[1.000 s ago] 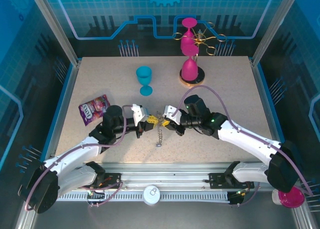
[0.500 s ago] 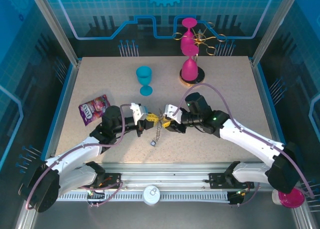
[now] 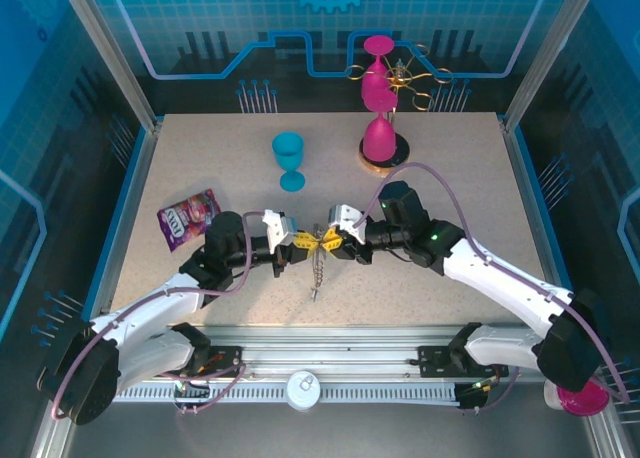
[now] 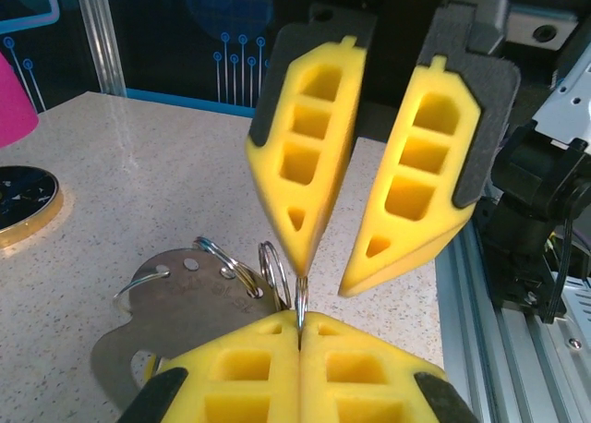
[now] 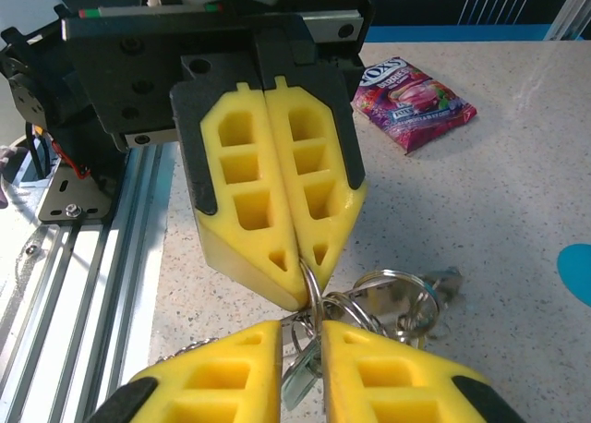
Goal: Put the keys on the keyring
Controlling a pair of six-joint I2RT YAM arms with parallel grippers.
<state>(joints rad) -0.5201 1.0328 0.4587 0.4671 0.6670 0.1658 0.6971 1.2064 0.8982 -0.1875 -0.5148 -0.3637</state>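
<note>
Top external view had the keyring [image 3: 318,242] bunched between my two tools, over the tabletop [image 3: 450,178] toward its front edge. A second before, the right tool [image 3: 341,241] was clamped shut; now its jaws stood parted astride the ring, while the left tool [image 3: 291,241] was pressed together, pinching the thin ring edge-on. I judged that a re-grip, with the left alone carrying the bunch and the keys [image 5: 297,375] not settled yet. The chain [image 3: 317,276] hung straight, its long axis running toward the arm bases and its free end pointing at the near edge.
</note>
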